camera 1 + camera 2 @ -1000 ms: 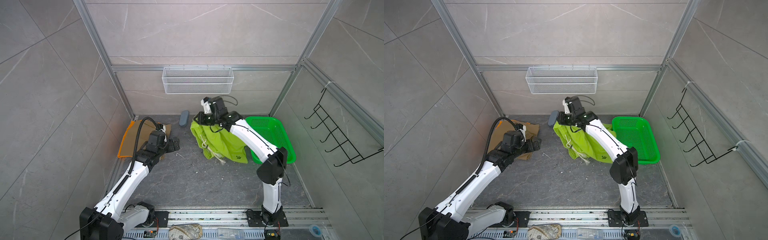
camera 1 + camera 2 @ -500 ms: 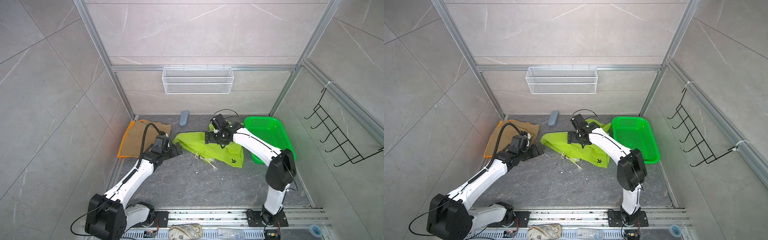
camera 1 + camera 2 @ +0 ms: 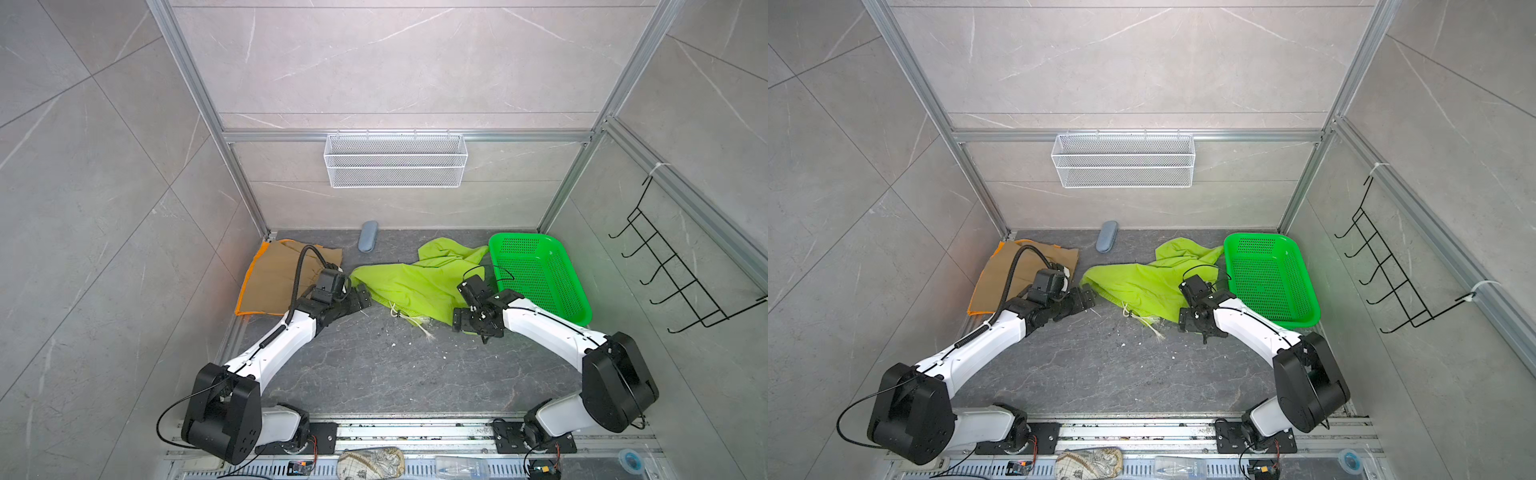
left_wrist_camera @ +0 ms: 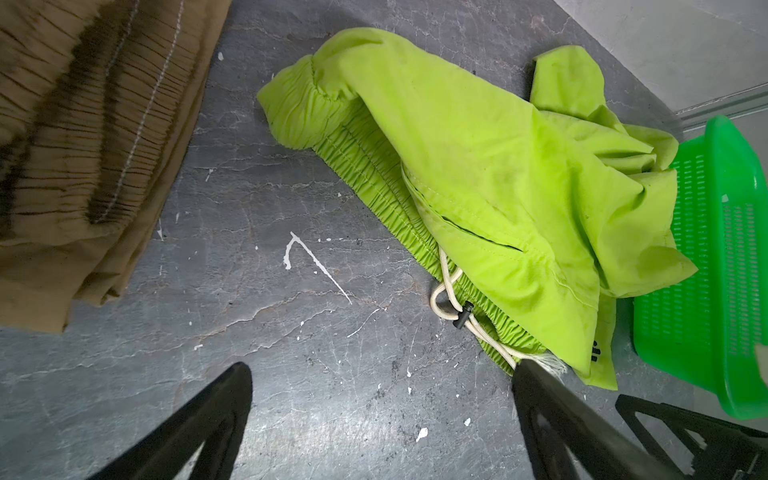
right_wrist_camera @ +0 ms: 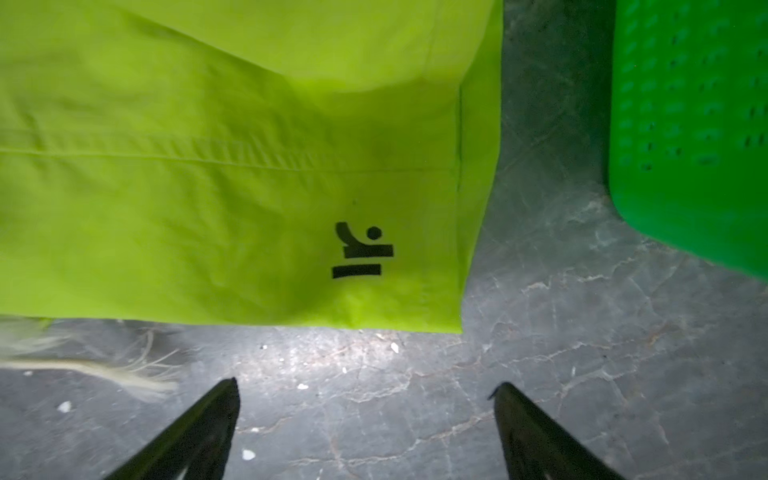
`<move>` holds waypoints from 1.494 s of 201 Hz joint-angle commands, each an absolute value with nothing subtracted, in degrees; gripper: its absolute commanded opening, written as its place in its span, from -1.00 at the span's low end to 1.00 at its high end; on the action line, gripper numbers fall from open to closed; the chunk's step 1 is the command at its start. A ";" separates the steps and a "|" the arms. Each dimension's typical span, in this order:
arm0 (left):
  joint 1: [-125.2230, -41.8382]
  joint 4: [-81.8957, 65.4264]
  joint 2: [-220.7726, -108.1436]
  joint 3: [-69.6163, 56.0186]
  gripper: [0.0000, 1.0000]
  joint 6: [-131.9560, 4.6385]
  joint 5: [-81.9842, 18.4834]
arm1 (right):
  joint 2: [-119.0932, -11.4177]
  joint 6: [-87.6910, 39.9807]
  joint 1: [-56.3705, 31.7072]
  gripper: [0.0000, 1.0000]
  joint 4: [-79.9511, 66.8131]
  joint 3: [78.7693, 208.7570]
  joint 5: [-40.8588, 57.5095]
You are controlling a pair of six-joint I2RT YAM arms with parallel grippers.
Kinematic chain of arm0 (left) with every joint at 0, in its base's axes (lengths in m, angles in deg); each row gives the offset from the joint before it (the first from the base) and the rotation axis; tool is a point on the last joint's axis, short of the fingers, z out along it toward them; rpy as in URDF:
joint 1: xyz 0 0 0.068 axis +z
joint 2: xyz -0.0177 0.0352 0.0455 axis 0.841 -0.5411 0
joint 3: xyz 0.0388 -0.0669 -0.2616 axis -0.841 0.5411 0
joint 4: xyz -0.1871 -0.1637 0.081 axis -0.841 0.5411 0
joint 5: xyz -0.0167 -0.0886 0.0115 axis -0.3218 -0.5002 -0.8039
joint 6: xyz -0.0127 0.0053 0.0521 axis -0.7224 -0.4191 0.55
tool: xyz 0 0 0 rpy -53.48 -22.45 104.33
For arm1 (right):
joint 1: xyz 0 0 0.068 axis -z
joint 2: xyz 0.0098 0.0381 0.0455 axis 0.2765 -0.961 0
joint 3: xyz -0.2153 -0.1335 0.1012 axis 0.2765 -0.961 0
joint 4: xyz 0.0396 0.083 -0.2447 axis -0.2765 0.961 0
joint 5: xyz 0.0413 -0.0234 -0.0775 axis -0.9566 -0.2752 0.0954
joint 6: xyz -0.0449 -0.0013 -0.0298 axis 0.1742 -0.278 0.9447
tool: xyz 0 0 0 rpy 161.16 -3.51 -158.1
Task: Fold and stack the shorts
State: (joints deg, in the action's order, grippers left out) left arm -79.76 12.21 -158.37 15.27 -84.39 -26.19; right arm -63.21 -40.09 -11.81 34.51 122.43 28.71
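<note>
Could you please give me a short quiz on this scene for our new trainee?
1. True or false: the right gripper grips the lime shorts.
2. What lies under the tan shorts? A. orange shorts B. a towel C. a tray
3. Fill in: the gripper nearer the basket is the ___ one.

Key
1. False; its jaws stand open, short of the cloth.
2. A
3. right
</note>
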 commanded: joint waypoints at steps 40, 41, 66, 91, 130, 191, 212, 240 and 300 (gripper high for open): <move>-80.47 11.37 -158.01 12.19 1.00 -85.13 -26.98 | -65.68 -39.34 -5.94 0.79 26.52 117.66 27.53; -80.50 11.41 -158.04 12.15 1.00 -85.12 -26.92 | -65.78 -39.31 -5.93 0.78 26.31 117.66 27.48; -80.52 12.29 -156.98 12.59 1.00 -85.02 -25.86 | -68.06 -38.87 -5.89 0.68 22.85 117.37 26.25; -80.31 13.18 -156.74 12.47 1.00 -84.79 -25.06 | -71.15 -38.91 -5.82 0.54 20.96 117.93 25.22; -78.91 13.97 -158.19 11.71 1.00 -84.01 -24.77 | -71.37 -38.97 -5.82 -0.15 21.83 119.96 24.13; -77.19 12.82 -162.42 10.83 1.00 -84.42 -28.17 | -64.70 -36.50 -5.49 -1.00 28.88 127.77 25.07; -77.19 12.61 -163.40 10.71 0.99 -84.68 -28.86 | -62.88 -35.22 -5.42 -1.00 32.63 133.68 24.64; -77.17 12.01 -163.62 11.31 0.99 -85.06 -29.59 | -61.33 -33.95 -5.41 -1.00 37.72 145.43 22.72; -77.49 10.56 -163.35 13.54 0.97 -85.55 -30.47 | -61.85 -33.70 -5.36 -1.00 40.33 170.02 20.15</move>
State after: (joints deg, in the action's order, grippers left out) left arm -77.23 12.85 -163.37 12.71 -84.81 -29.03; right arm -63.06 -34.38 -5.60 38.47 164.00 21.78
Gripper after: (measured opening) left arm 0.982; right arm 0.059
